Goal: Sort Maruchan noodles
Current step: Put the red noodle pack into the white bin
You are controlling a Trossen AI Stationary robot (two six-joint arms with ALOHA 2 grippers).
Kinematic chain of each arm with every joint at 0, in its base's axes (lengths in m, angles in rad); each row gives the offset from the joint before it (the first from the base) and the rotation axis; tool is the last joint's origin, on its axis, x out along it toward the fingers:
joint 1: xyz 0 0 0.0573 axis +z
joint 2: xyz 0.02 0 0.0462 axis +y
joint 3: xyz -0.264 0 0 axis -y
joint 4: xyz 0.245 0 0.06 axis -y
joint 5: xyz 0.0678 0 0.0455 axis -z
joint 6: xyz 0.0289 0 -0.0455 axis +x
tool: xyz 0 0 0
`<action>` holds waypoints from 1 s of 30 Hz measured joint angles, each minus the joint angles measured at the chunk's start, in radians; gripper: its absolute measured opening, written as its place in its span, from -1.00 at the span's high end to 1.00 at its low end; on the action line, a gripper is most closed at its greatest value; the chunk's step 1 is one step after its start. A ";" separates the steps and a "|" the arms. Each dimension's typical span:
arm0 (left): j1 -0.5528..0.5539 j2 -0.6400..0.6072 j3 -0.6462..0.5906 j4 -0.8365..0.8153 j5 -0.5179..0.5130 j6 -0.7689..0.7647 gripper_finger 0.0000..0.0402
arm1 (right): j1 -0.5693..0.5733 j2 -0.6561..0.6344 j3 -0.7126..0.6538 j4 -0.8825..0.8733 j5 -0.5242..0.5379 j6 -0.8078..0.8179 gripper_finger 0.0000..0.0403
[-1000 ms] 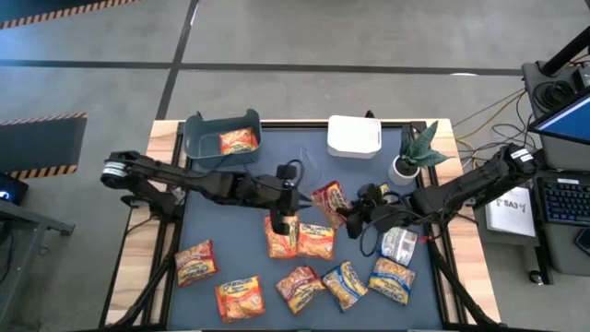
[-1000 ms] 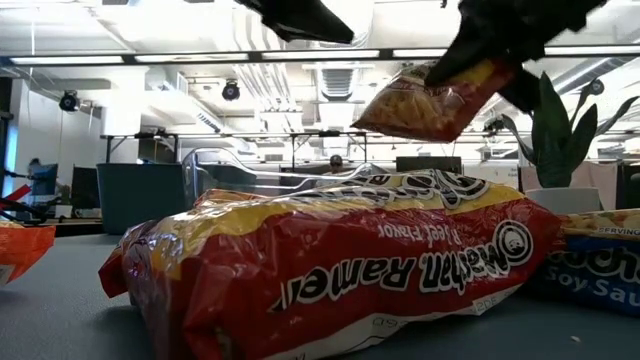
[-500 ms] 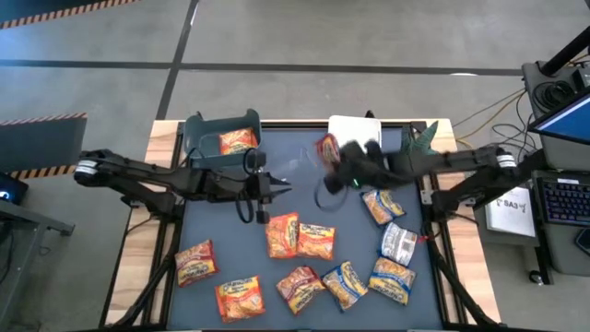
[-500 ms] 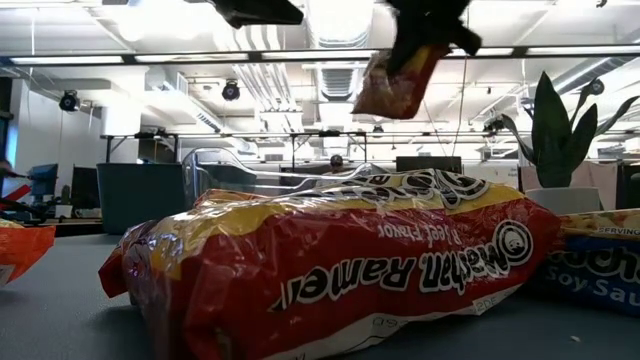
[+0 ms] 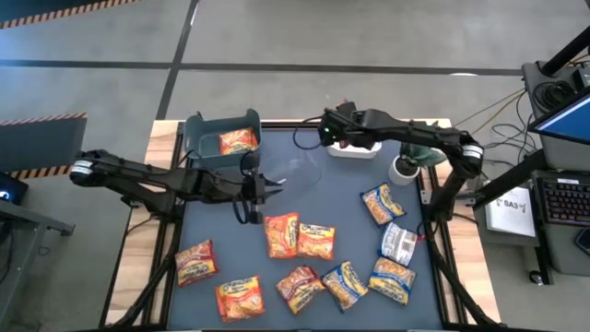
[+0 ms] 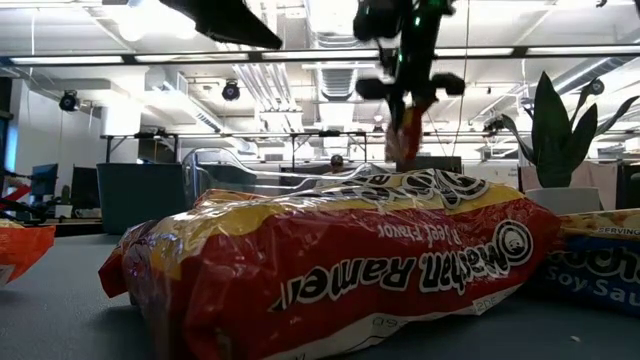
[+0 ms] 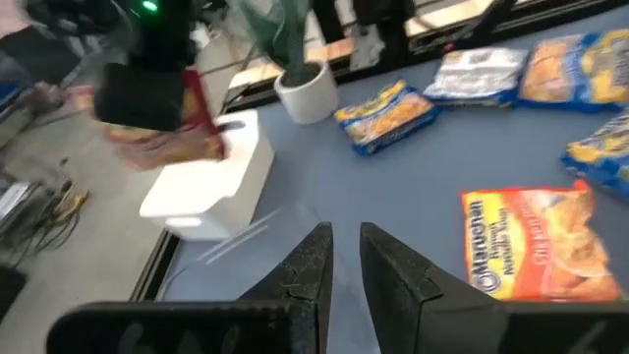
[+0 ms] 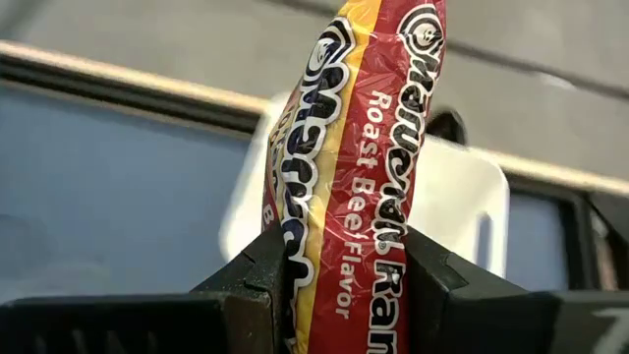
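The right gripper [image 8: 344, 270] pinches a dark red crinkly ramen packet [image 8: 359, 147], hanging upright. It hovers over the white rectangular bin [image 5: 361, 148] at the table's far edge. The left gripper [image 7: 339, 265], nearly closed and empty, waits mid-table.

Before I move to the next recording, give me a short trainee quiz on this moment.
1. True or false: the right tool grips a dark red crinkly plastic Roast Beef ramen packet.
2. That packet hangs over which bin? A) teal plastic bin B) white rectangular plastic bin
3. Fill in: the teal bin holds one ______ packet.

Key: 1 true; 2 B; 3 orange.
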 joint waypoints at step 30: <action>0.001 -0.020 -0.004 -0.044 -0.065 0.005 0.81 | -0.072 0.114 0.008 0.111 -0.005 0.066 0.46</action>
